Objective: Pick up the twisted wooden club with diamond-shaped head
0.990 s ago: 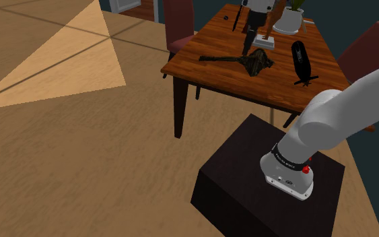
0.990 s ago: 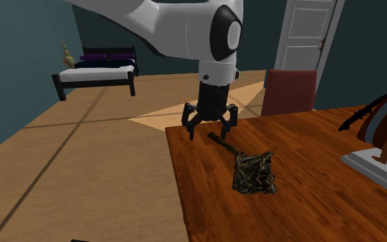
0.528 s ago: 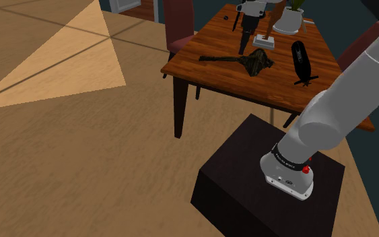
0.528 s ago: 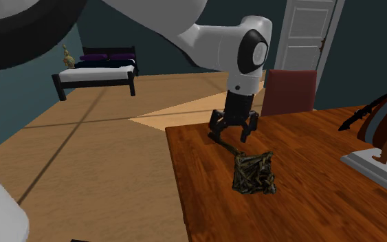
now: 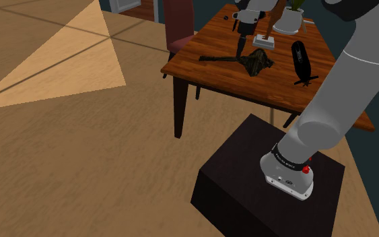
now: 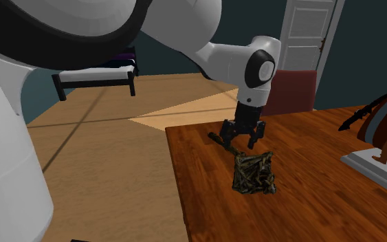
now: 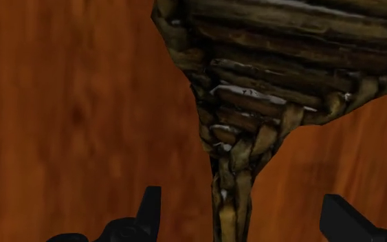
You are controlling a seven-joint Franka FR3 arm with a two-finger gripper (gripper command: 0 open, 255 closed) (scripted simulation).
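From the shoulder view I'm reaching way out over the wooden table (image 5: 248, 86), with my gripper (image 5: 237, 55) coming down right where the club (image 5: 256, 62) is lying, its thin handle pointing toward that view's left and the chunky head toward its right. Container-wise, a white pot (image 5: 287, 21) is sitting at the far end of the table with something green poking out of it; I can't tell what else, if anything, is in there. In the second exterior view my gripper (image 6: 240, 141) is hanging low over the handle just behind the diamond-shaped head, fingers (image 6: 225, 135) spread and straddling it, while the club (image 6: 253, 172) is resting flat near the table (image 6: 308, 210) edge. A statue on a pale base (image 6: 381, 161) is standing well apart toward that view's right. In the wrist view the twisted handle is running straight between my fingers (image 7: 148, 210), with bare table (image 7: 61, 103) showing on both sides, so nothing is being pinched yet. The club (image 7: 274, 75) head is widening out just beyond my gripper (image 7: 243, 218). So I'm judging this as the final lining-up before the grasp – next I'm thinking a slight drop, then closing squarely on that skinny neck, since it's knobbly and could roll or slip.
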